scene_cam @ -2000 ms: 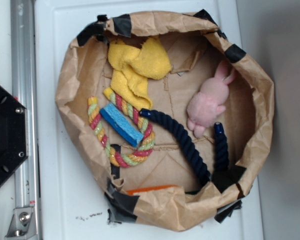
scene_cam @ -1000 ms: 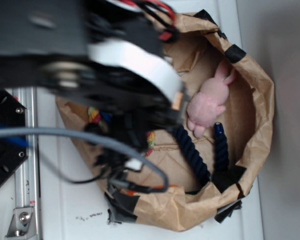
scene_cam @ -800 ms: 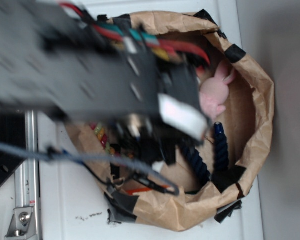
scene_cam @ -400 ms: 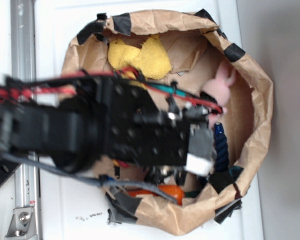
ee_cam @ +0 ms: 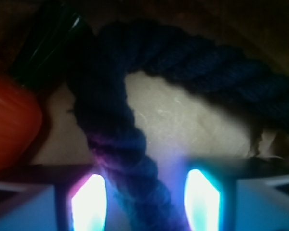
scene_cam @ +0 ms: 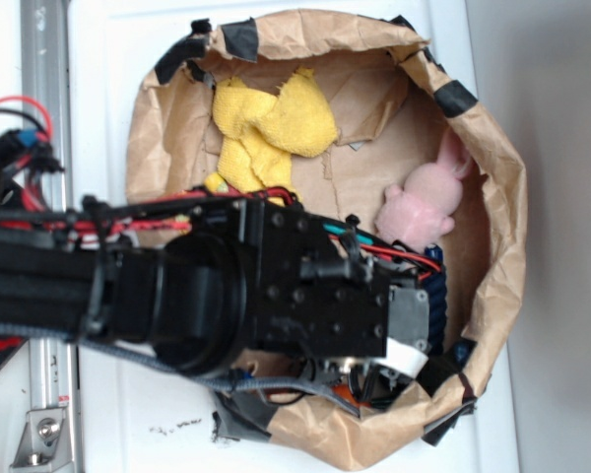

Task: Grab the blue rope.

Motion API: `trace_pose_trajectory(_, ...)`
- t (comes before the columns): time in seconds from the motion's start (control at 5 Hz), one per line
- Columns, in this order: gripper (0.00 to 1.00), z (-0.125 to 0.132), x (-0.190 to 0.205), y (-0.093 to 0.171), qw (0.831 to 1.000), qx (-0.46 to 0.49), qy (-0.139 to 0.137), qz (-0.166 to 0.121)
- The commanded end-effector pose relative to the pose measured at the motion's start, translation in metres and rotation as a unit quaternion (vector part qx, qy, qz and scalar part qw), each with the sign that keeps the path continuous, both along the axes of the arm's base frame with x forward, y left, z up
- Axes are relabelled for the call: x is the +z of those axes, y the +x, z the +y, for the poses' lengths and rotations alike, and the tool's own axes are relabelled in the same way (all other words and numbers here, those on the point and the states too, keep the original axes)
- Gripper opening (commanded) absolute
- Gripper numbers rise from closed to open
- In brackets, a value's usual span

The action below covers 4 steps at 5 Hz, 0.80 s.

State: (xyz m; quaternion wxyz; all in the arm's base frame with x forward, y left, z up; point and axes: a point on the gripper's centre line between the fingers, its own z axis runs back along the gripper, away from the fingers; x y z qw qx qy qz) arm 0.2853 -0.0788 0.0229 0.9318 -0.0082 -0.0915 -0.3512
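The blue rope [ee_cam: 120,120] is thick, dark navy and twisted. In the wrist view it bends in a U on the brown paper floor. One strand runs down between the two glowing fingertips [ee_cam: 89,202] of my gripper [ee_cam: 145,202]. The jaws are open and straddle that strand, which lies close to the left finger, with a gap on the right. In the exterior view my arm [scene_cam: 276,296] covers most of the rope. Only a short strand [scene_cam: 436,301] shows at the arm's right end. The fingers are hidden there.
A brown paper bag [scene_cam: 502,227] with black tape patches walls everything in. A pink plush bunny [scene_cam: 424,207] lies just above the rope. A yellow cloth [scene_cam: 271,123] lies at the top. An orange object [ee_cam: 9,122] sits just left of the rope's bend.
My arm has swung in over the bag and come down to its lower right, onto the rope. It now covers the rope ring and the sponge. The bag's rim has shifted a little.
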Motion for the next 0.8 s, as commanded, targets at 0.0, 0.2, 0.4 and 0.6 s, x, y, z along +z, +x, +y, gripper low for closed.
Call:
trace_pose_trajectory(0.0,0.0,0.014,0.057,0.002,0.989,0.143,-0.001,-0.047)
trace_pose_trajectory(0.2,0.0,0.054,0.106,-0.011,0.96,0.265,-0.022,-0.092)
trace_pose_trajectory(0.4,0.0,0.059,0.154,-0.03,0.923,0.377,-0.031,-0.074)
trace_pose_trajectory(0.6,0.0,0.056,0.167,-0.03,0.915,0.399,-0.031,-0.058)
